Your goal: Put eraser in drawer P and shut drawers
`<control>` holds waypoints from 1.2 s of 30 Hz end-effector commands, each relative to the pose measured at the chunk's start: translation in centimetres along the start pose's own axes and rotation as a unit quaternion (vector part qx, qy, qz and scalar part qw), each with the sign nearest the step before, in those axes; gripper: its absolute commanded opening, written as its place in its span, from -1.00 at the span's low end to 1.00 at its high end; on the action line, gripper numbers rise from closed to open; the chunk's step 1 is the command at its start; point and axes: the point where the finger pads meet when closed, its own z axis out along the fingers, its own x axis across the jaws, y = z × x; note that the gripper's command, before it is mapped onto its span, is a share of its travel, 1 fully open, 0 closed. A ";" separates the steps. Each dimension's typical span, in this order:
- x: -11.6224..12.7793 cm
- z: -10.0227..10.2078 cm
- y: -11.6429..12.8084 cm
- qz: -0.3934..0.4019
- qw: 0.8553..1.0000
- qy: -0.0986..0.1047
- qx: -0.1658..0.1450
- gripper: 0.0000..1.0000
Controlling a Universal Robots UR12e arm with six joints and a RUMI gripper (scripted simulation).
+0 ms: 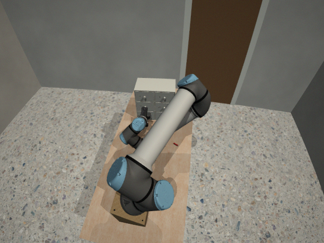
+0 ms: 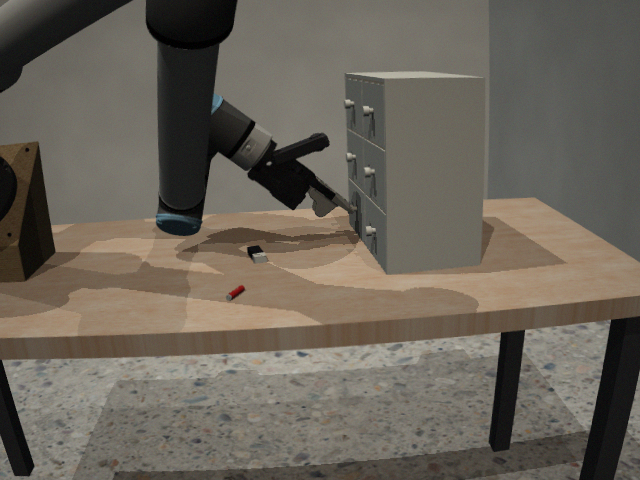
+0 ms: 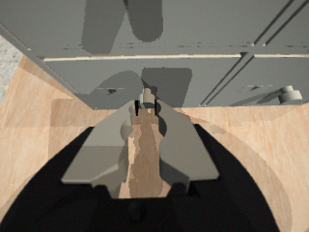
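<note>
The grey chest (image 2: 413, 165) stands upright on the table, with six drawers in two columns, all shut. My gripper (image 2: 347, 205) is shut on the knob (image 3: 147, 98) of the bottom drawer in the far column, as the wrist view shows (image 3: 147, 108). The gripper also shows in the top view (image 1: 144, 112) at the chest front. The eraser (image 2: 257, 253), black and white, lies on the table a little short of the chest, below my wrist. I cannot read any drawer marks.
A small red cylinder (image 2: 235, 292) lies on the table nearer the front edge; it also shows in the top view (image 1: 175, 144). The neighbouring bottom drawer's knob (image 3: 289, 94) is to the right. The arm's wooden base block (image 2: 20, 211) stands at the left.
</note>
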 end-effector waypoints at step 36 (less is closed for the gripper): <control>0.0 -0.6 0.4 0.000 1.000 0.000 0.000 -0.86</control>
